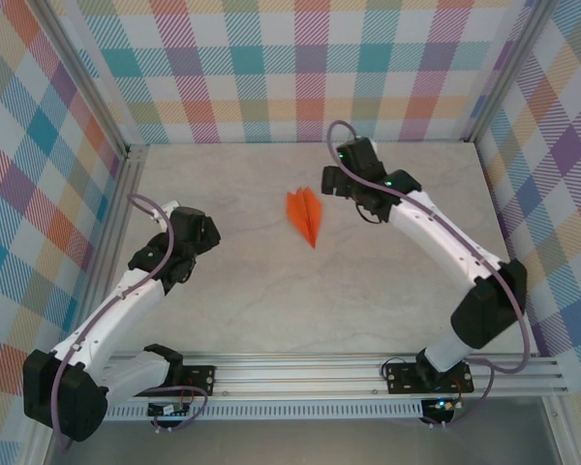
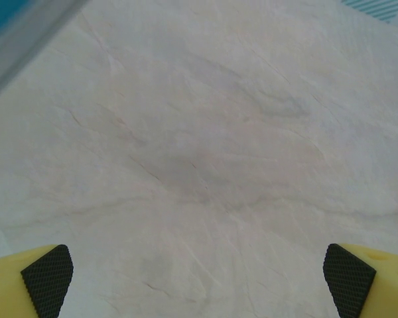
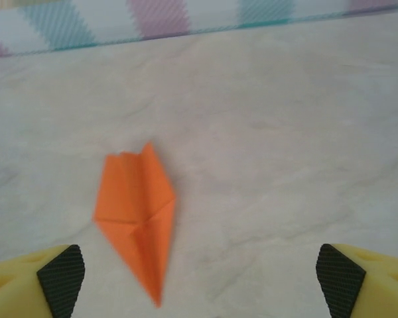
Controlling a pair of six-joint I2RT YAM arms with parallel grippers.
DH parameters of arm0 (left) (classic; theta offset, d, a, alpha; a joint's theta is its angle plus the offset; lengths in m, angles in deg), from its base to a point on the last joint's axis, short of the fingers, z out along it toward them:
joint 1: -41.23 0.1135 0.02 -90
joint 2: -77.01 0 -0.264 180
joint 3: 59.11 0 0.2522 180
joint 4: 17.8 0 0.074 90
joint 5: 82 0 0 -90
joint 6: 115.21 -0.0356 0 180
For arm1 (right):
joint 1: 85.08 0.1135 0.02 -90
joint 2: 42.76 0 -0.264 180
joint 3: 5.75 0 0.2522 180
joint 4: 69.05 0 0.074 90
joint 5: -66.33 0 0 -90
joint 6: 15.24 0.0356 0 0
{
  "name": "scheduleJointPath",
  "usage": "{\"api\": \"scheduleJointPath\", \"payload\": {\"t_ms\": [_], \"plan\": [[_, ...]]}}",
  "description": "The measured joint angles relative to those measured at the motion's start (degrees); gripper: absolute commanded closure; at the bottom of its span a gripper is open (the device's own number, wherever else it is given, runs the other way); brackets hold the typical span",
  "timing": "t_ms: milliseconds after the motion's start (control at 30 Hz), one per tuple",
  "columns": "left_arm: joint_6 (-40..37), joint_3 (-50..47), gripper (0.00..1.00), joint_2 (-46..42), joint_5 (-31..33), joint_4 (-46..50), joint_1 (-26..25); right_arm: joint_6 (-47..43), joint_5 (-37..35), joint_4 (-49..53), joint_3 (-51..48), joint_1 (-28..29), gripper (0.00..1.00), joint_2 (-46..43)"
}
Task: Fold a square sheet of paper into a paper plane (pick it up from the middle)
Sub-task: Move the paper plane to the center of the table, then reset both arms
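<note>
- Paper plane (image 1: pixel 306 215): a narrow orange dart lying flat on the pale counter (image 1: pixel 271 310). Its nose points toward the arm bases, and the folding appears complete.
- Seen from the right wrist, the paper plane (image 3: pixel 138 212) shows a raised centre ridge with a slim wing on either side. The blunt tail lies away from the camera and the pointed nose toward it.
- Right fingers (image 3: pixel 61 278): spread wide and holding nothing. They stand just beside the paper plane, at its tail end and on its right, clear of the paper.
- Left fingers (image 2: pixel 46 275): also spread wide and empty, over bare counter. They stand well apart from the paper plane, on its left.
- Handling, as a judgement: the paper plane is very light and thin, and stiff only along its creases. It would slide on the smooth counter under a sideways nudge and would crumple if pinched hard across a wing.
- Where to take hold, as a judgement: the centre ridge at mid-length. There the layers are thickest and stand proud of the counter, so a light pinch would serve.
</note>
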Motion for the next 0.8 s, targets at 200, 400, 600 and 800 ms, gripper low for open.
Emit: {"api": "scheduleJointPath", "payload": {"t_ms": [200, 400, 600, 800], "plan": [[-9.7, -6.1, 0.0, -2.9, 0.9, -11.2, 3.7, -2.8, -6.2, -10.1, -20.2, -10.7, 0.0, -9.1], [-15.2, -14.6, 0.0, -0.3, 0.9, -22.4, 9.2, -4.5, -10.1, -20.1, -36.8, -17.3, 0.0, -14.2], [-20.1, -18.3, 0.0, 9.0, -1.6, -32.3, 12.8, -7.1, -11.3, -28.6, -45.2, -21.6, 0.0, -14.4], [-23.4, -22.4, 0.0, 13.4, -9.4, -45.2, 14.4, -12.6, -9.1, -40.0, -50.0, -22.0, 0.0, -10.0]]}}
